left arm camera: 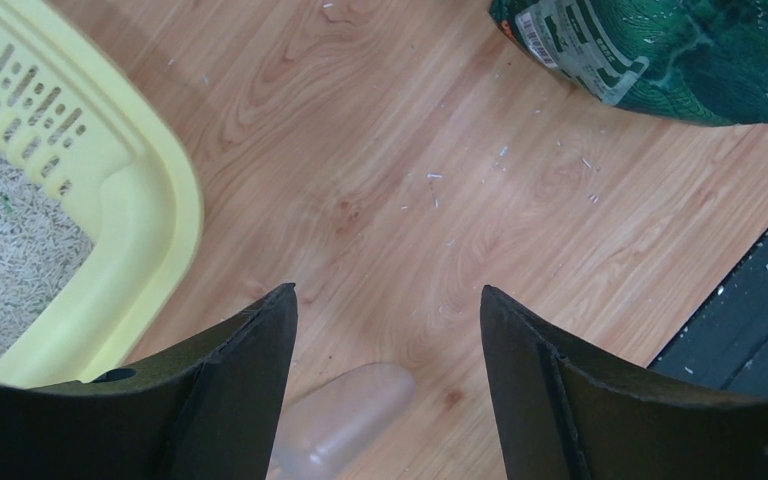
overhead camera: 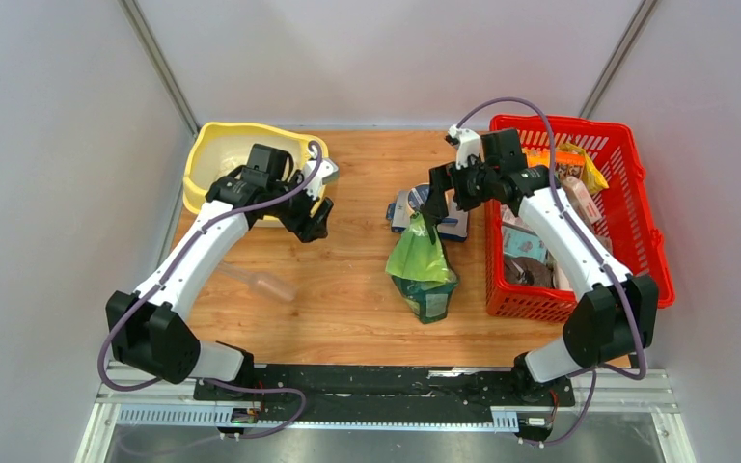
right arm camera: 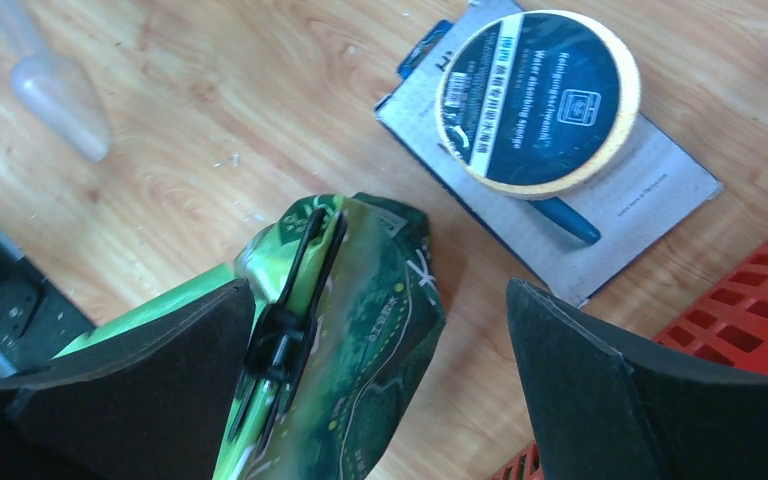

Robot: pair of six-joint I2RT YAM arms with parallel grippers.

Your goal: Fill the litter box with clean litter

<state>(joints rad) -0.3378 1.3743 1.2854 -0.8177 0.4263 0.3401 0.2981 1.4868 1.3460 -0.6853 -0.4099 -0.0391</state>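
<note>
Your job right now is to get hold of the green litter pouch [overhead camera: 423,270] so you can carry it to the litter box [overhead camera: 214,130] and tip it in. On the wooden table [overhead camera: 367,289] the pouch sits near the middle, a bit toward 3 o'clock, with its folded top pointing to 12 o'clock. The yellow litter box is far off at 10 o'clock, and the left wrist camera shows some pale litter [left arm camera: 10,250] in it already. Your right gripper [overhead camera: 434,204] hangs over the top of the pouch. Its two fingers are spread wide and are not pinching anything. In the right wrist view the pouch top, with its black clip [right arm camera: 282,335], lies right against the left-side finger, not in the middle of the gap. I think you should slide the right gripper a little toward that side first, so the fold sits in the middle. Then close slowly, just under the clip, where the bag is flat and firm. I cannot tell if the clip keeps the bag shut, and if it does, it may have to come off before anything pours. Watch the round yellow-edged pad on its card [right arm camera: 540,100] at 12 o'clock and the red basket [overhead camera: 598,123] at 3 o'clock, and don't bump them. Your left gripper [overhead camera: 311,224] is also spread wide and holds nothing, just beside the box's near corner. It could help hold the bag's bottom later. The clear plastic scoop [overhead camera: 262,283] lies at 8 o'clock, so steer around it.
</note>
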